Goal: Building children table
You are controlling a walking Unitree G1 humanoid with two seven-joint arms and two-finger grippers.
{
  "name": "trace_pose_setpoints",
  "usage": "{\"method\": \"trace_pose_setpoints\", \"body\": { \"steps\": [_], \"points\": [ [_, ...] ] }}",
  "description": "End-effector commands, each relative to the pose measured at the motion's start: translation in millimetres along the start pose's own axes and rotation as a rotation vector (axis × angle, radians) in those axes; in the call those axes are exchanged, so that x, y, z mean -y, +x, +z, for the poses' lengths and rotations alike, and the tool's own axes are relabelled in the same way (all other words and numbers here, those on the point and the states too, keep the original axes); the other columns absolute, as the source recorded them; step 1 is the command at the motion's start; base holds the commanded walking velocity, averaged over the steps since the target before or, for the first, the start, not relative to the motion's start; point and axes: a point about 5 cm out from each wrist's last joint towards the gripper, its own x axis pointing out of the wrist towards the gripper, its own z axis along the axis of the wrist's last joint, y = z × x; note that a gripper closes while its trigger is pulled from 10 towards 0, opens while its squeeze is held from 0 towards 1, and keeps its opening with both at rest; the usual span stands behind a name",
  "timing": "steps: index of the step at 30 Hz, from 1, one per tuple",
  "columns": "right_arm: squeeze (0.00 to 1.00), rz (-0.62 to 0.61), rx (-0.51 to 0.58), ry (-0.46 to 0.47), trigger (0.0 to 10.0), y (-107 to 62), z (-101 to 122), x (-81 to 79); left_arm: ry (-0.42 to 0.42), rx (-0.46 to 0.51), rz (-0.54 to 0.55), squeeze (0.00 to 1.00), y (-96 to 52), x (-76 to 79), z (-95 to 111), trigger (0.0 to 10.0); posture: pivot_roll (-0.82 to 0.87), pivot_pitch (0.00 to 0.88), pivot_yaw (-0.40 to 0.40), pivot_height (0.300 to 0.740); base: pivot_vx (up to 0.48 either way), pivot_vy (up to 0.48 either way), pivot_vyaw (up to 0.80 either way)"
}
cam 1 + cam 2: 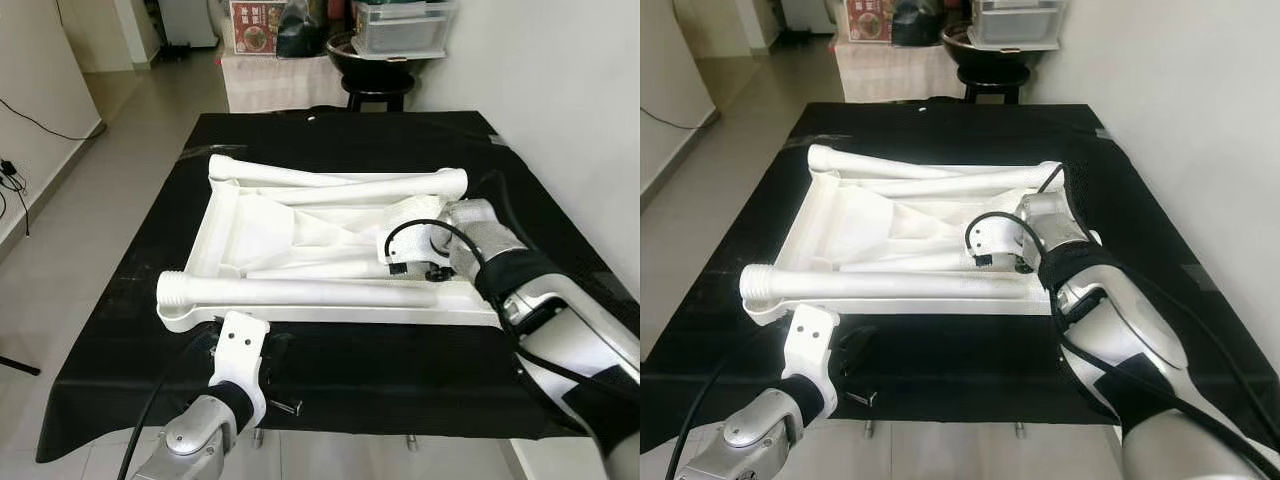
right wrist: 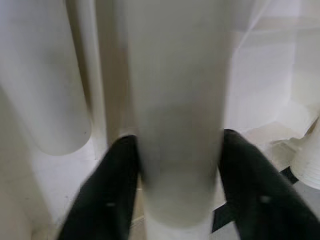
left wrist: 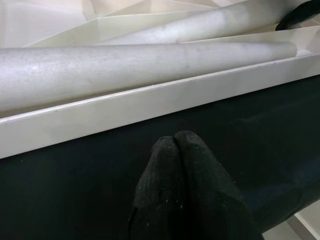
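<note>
An upturned white table top lies on the black-covered table. Several white legs rest inside it: one along the near rim, two crossing at the far side. My right gripper reaches in from the right, and its black fingers are closed on either side of a white leg. On the black cloth just before the near rim, my left gripper is shut with nothing in it.
A small metal part is fixed to my left gripper near the table's front edge. Beyond the far end stand a black stool and a clear plastic box. A white wall runs along the right.
</note>
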Motion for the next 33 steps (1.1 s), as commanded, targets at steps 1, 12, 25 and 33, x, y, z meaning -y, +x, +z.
{"method": "trace_pose_setpoints", "body": {
  "steps": [1,12,25,33],
  "points": [
    [0.00,0.027,-0.010,-0.020,0.0,5.5,0.9,-7.1,-0.029,-0.011,0.007,0.00,-1.4,0.7,-2.0,10.0,-0.08,0.102,-0.030,0.740,0.000,0.000,0.00],
    [0.00,-0.041,0.079,0.085,0.0,0.4,2.7,0.1,-0.037,-0.003,0.000,0.00,0.5,0.9,0.6,10.0,-0.08,0.101,-0.030,0.740,0.000,0.000,0.00],
    [0.00,-0.303,0.249,0.438,0.0,-47.2,-44.7,45.7,-0.012,0.049,0.024,0.00,4.8,-7.5,10.9,10.0,-0.10,0.088,-0.007,0.740,0.000,0.000,0.00],
    [0.00,-0.492,1.166,0.895,10.0,-95.0,-5.6,67.0,0.048,0.209,0.189,0.00,9.5,-25.3,35.4,10.0,-0.09,0.082,-0.011,0.740,0.000,0.000,0.00]
  ]
}}
